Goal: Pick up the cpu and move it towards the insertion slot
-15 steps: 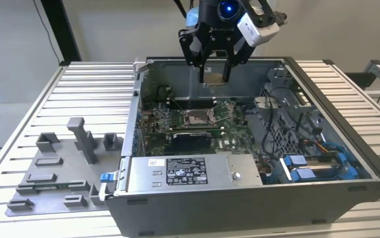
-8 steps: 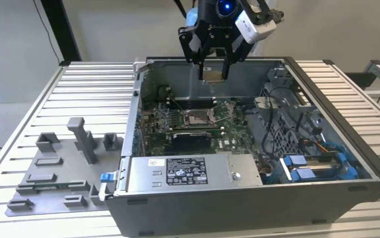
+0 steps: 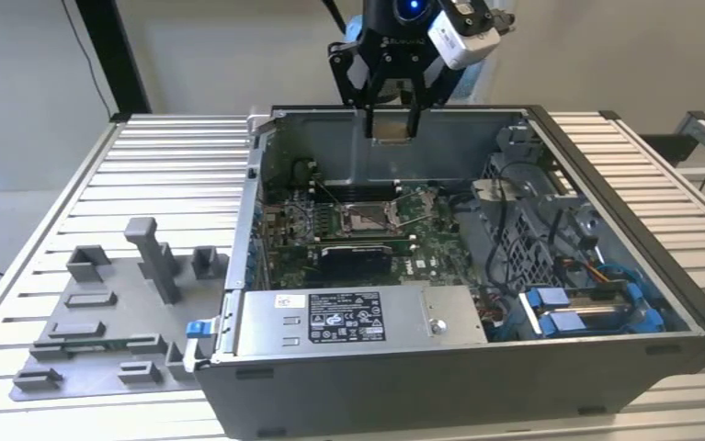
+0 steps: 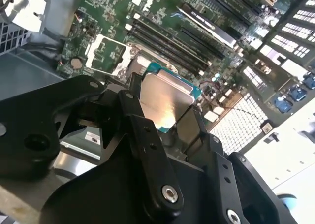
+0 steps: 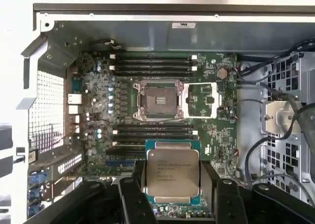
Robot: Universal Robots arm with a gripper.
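My gripper (image 3: 389,127) hangs above the back of the open computer case (image 3: 671,303), shut on the cpu (image 3: 391,139), whose tan face shows between the black fingers. In both wrist views the cpu (image 5: 172,172) (image 4: 165,98) is a silvery square chip with a teal edge, clamped at two opposite sides by the fingers (image 5: 132,199). The insertion slot (image 3: 365,219) (image 5: 158,101) lies below on the green motherboard (image 5: 221,135), its silver frame open and its pin field bare. The cpu is well above the slot and offset toward the case's back wall.
A grey plastic tray (image 3: 119,322) with upright blocks lies on the slatted table at the exterior view's left. Inside the case sit a power supply (image 3: 352,317) at the front, cables and blue drive parts (image 3: 573,308) on the exterior view's right, and memory slots (image 5: 155,64) beside the socket.
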